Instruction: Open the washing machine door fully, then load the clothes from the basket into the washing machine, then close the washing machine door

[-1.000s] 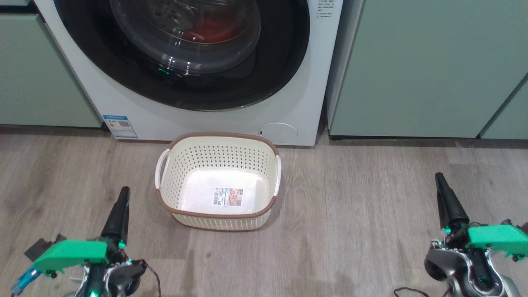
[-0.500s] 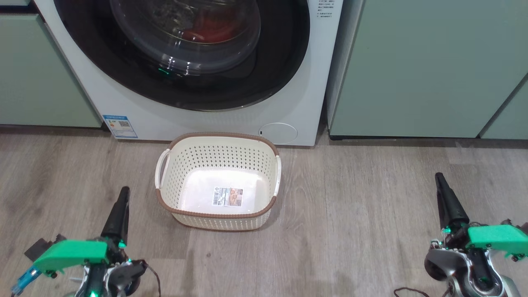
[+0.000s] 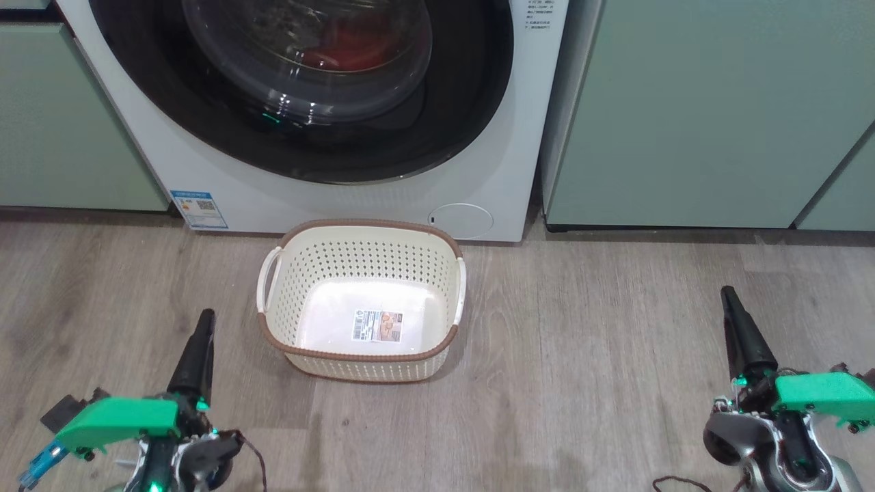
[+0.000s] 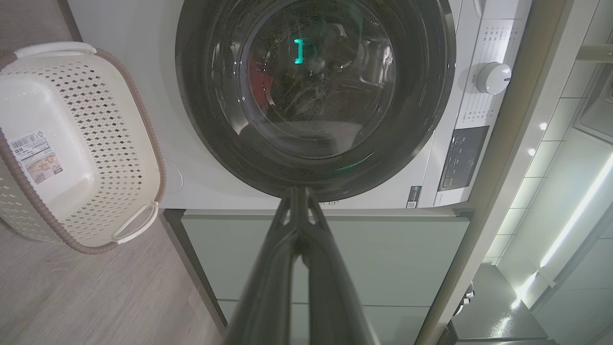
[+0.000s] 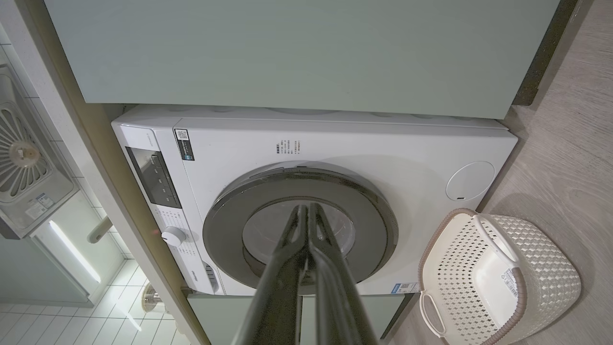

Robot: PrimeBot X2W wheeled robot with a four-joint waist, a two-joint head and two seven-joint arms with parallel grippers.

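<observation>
Nothing moved | left hand, right hand: pinched together, empty | one basket | one door closed

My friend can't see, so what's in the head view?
The white washing machine has its round door shut, red clothes behind the glass. An empty basket sits on the floor in front; nearer, the left gripper and right gripper are shut.

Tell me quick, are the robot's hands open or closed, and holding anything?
Left gripper: closed, holding nothing.
Right gripper: closed, holding nothing.
</observation>
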